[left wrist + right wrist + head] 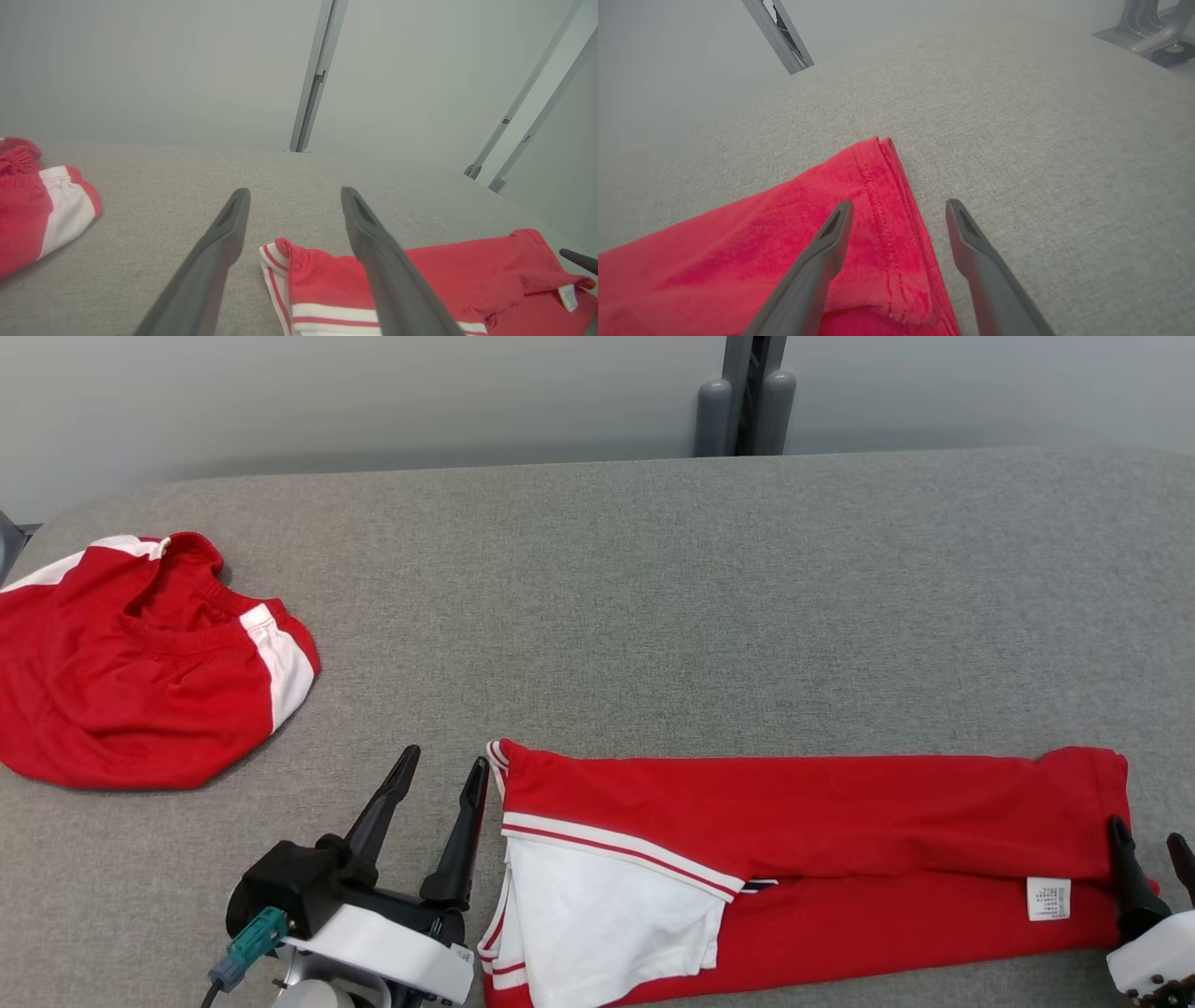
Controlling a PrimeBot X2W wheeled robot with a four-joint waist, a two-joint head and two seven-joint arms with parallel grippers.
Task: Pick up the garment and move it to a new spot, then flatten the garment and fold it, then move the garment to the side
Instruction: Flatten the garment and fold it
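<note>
Our left end effector (446, 758) and right end effector (1146, 831) gape empty at either end of the red, white-striped cloth garment (794, 803) on the grey fabric desk (653, 569). Light and limp, we judge; grip its end corners.

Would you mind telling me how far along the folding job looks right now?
Done: the red garment lies flat on the table, folded lengthwise into a long strip. In hand: the left tool and right tool stand open at its two ends, gripping nothing. Left: probably more folds, then moving it aside.
</note>
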